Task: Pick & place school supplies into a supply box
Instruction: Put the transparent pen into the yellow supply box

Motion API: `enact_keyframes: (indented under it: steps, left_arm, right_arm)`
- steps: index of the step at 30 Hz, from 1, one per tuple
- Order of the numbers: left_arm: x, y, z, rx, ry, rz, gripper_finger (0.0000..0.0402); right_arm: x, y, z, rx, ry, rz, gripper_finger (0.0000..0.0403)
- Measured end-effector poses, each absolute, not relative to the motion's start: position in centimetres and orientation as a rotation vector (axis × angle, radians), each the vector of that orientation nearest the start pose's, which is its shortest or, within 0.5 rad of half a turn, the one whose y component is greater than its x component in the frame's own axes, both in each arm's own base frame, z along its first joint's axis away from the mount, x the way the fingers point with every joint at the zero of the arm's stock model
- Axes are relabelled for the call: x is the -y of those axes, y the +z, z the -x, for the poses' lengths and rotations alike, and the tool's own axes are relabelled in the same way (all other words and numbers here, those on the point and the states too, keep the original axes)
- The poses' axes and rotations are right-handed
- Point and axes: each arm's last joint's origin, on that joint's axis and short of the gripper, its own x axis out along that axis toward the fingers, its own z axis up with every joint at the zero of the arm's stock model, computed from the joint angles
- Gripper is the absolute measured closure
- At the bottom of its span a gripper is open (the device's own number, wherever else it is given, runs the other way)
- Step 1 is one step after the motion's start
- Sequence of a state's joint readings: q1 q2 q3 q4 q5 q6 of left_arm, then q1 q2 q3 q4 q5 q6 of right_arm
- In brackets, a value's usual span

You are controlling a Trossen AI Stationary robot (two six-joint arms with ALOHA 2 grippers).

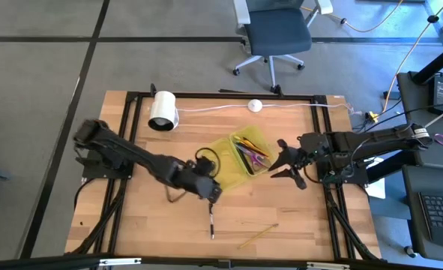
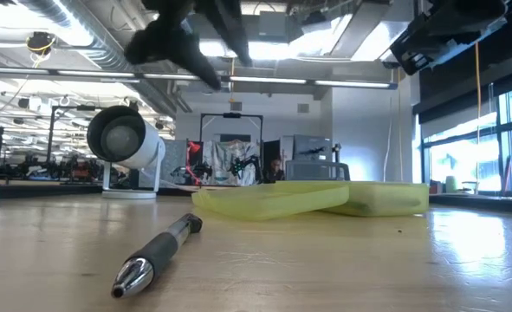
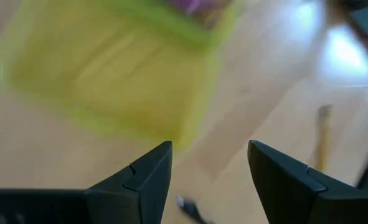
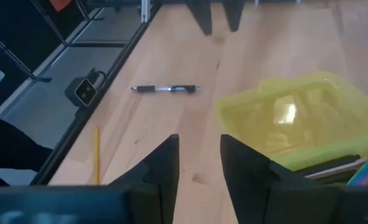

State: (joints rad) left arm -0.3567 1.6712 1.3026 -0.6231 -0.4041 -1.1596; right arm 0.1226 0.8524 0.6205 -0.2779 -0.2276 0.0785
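Observation:
The yellow-green supply box (image 1: 240,156) sits at the table's middle, with pens and purple-handled scissors (image 1: 252,152) lying in its right half. A black pen (image 1: 211,223) and a yellow pencil (image 1: 257,235) lie flat on the table near the front edge. My left gripper (image 1: 214,193) hovers open between the box's near-left corner and the pen, fingers apart with nothing between them (image 3: 210,180). My right gripper (image 1: 279,160) hangs just right of the box, its fingers a narrow gap apart (image 4: 200,168) and empty.
A white lamp stands at the far left. A small white puck (image 1: 255,105) on a cable lies at the far edge. Bare wood lies left of the pen and right of the pencil. An office chair (image 1: 275,34) stands beyond the table.

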Motion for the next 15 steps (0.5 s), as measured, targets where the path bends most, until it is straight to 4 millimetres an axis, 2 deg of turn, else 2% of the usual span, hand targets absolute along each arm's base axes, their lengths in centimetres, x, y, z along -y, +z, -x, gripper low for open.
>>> enact_keyframes:
  steps: [4,9,15]
  left_arm:
    - [12.9,24.3,-35.4,-0.895,0.725,0.865,0.0201]
    - [15.3,21.9,-38.5,-0.969,0.779,1.002,0.0202]
    - [17.0,18.0,-39.3,-1.057,0.907,1.077,0.0202]
  right_arm:
    - [-2.9,25.4,-18.2,-0.544,0.317,-0.122,0.0282]
    - [-2.9,25.4,-18.2,-0.548,0.304,-0.118,0.0282]
    - [-2.9,25.4,-18.2,-0.545,0.300,-0.117,0.0282]
